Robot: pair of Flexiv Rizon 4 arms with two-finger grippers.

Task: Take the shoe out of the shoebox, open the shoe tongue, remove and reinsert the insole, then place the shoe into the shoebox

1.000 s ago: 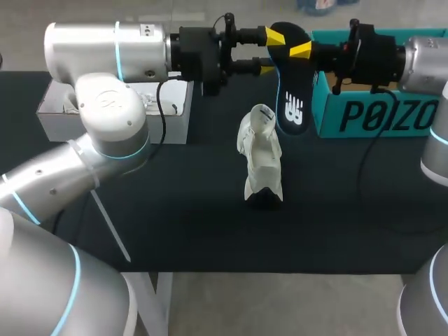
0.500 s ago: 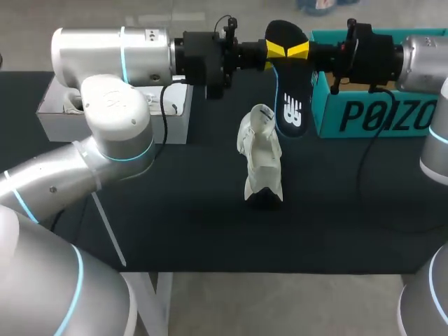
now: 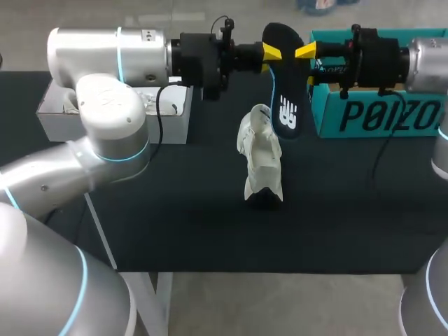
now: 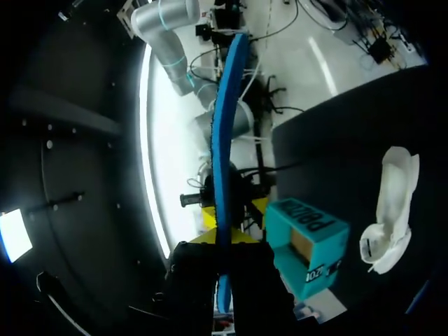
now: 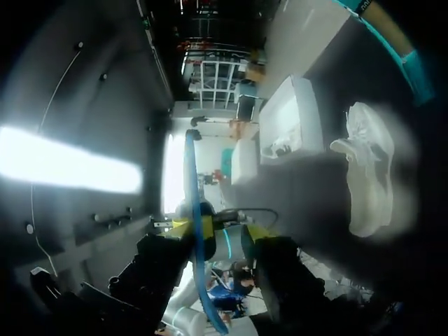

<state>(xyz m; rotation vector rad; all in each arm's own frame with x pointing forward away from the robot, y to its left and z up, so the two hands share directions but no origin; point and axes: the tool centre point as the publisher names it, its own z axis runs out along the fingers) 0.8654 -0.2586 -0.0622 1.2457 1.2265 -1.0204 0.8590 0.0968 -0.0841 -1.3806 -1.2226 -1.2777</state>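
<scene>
The soft white shoe point(image 3: 262, 157) sits on the dark table point(image 3: 210, 224). Above it, the left gripper point(image 3: 270, 51) pinches the upper end of the thin, bendy black insole point(image 3: 283, 91). The right gripper point(image 3: 306, 50) gapes empty just beside it. Best to feed the insole in slowly, aligned with the shoe's opening. The teal card shoebox point(image 3: 378, 115) stands behind.

Robotics lab, a test bench rather than a home or shop. Two heavy grey industrial arms, left arm point(image 3: 105, 52) & right arm point(image 3: 427, 52), w/ glowing blue rings at the joints, work over a black-topped table point(image 3: 182, 210). Bare cables point(image 3: 160, 112) loop off the wrists. Props: one white shoe point(image 3: 262, 161), black insole point(image 3: 283, 84), teal shoebox point(image 3: 364, 115), white bin point(image 3: 56, 122).
</scene>
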